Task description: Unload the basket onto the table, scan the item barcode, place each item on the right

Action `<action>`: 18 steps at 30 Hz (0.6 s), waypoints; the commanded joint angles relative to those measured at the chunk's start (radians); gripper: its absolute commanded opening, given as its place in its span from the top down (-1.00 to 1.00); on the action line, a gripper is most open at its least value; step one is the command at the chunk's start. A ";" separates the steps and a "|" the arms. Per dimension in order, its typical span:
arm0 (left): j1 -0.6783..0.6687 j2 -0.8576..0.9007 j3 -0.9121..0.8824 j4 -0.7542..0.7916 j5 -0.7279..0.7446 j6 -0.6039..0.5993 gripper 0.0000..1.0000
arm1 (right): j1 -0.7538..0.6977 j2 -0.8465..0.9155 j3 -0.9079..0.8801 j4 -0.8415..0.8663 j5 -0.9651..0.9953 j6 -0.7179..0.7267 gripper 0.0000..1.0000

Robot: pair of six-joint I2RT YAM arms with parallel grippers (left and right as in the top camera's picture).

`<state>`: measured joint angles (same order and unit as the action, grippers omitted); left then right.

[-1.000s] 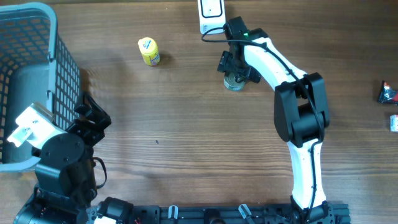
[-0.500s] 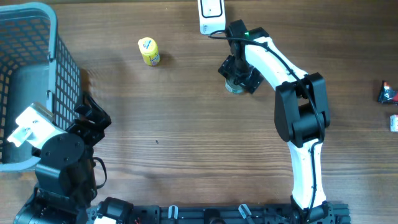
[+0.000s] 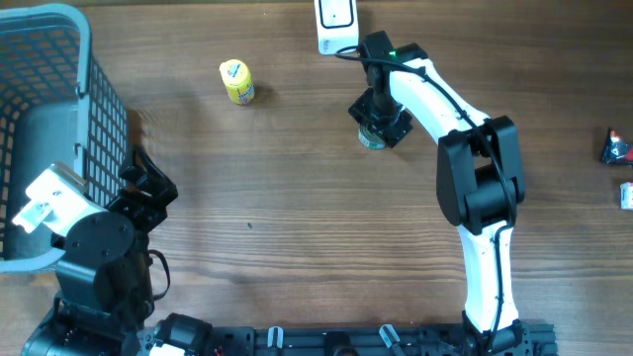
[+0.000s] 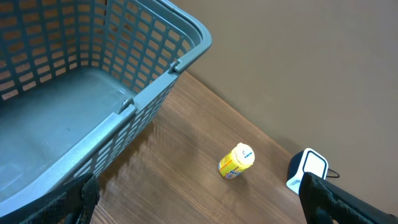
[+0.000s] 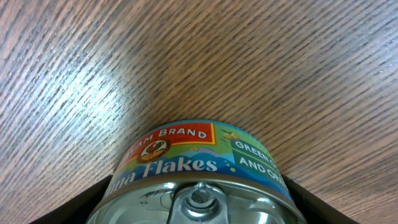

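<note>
A tuna flakes can [image 3: 373, 136] stands upright on the wooden table just below the white barcode scanner [image 3: 336, 22]. My right gripper [image 3: 380, 121] hangs over the can, its black fingers [image 5: 93, 200] pressed against both sides. In the right wrist view the tuna can [image 5: 193, 163] fills the lower frame, pull-tab lid up, between the jaws of the right gripper [image 5: 196, 202]. My left gripper [image 3: 148, 188] rests open near the basket, holding nothing; the left wrist view shows the left gripper [image 4: 202, 199] spread wide.
A blue-grey mesh basket [image 3: 59, 20] fills the far left, also seen as the basket [image 4: 186, 56]. A yellow bottle [image 3: 236, 82] lies left of the scanner, seen again as the bottle [image 4: 236, 162] beside the scanner [image 4: 306, 169]. Small items [image 3: 615, 146] sit at the right edge.
The right gripper has turned over the tuna can and its fingers have narrowed onto the can's sides. The left arm has stayed still.
</note>
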<state>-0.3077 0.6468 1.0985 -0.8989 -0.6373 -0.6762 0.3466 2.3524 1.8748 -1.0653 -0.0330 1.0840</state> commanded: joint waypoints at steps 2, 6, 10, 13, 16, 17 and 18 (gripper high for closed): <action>-0.004 -0.002 -0.001 -0.004 0.009 -0.013 -1.00 | 0.021 0.080 -0.033 0.067 0.021 -0.201 -0.41; -0.004 -0.003 -0.001 -0.005 0.009 -0.013 -1.00 | 0.021 0.080 -0.033 0.116 0.116 -0.437 -0.44; -0.004 -0.002 -0.001 -0.005 0.009 -0.013 -1.00 | 0.019 0.080 -0.033 0.166 0.167 -0.572 -0.57; -0.004 -0.002 -0.001 -0.012 0.008 -0.013 -1.00 | 0.019 0.080 -0.033 0.206 0.168 -0.661 -0.58; -0.004 -0.002 -0.001 -0.016 0.008 -0.013 -1.00 | 0.019 0.080 -0.033 0.228 0.168 -0.706 -0.58; -0.004 -0.002 -0.001 -0.016 0.008 -0.013 -1.00 | 0.019 0.080 -0.033 0.231 0.167 -0.713 -0.58; -0.004 -0.002 -0.001 -0.016 0.008 -0.013 -1.00 | 0.019 0.080 -0.033 0.231 0.167 -0.717 -0.65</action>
<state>-0.3077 0.6468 1.0985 -0.9142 -0.6373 -0.6762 0.3721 2.3619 1.8717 -0.8440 0.1287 0.4465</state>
